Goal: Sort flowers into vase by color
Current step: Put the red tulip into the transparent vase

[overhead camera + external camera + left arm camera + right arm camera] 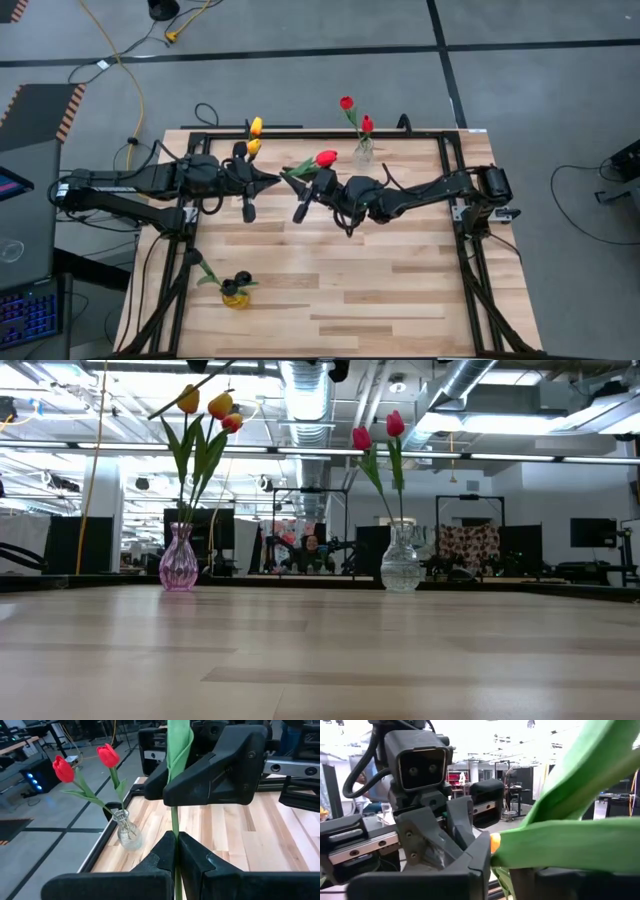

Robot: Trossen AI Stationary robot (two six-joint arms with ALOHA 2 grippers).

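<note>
Both grippers meet above the middle of the table on one red tulip (325,158) with a thin green stem and a long leaf. My left gripper (277,180) comes from the left and is shut on the stem (175,827). My right gripper (293,182) comes from the right and is closing on the same flower nearer the head. Two red tulips (107,756) stand with their stems in a clear glass vase (401,565) at the far edge. Yellow-orange tulips (205,402) stand in a pink vase (178,560) at the far left. My left gripper pinches the bare thin stem (175,840) between its two fingertips (197,857), which lie across the stem. It comes level from the table's left. The flower is lifted clear of the table. My right gripper is closing on the tulip where the leaf wraps the stem (177,750), between its two fingers (215,765), closer to the head than my left gripper. It comes level from the table's right. In the right wrist view the green leaf (570,840) fills the space over the fingers.
A small yellow pot (235,295) with near-black tulips stands near the front left. A black frame (455,180) runs along the table's sides. Bare wood (380,280) lies in the middle and at the front right.
</note>
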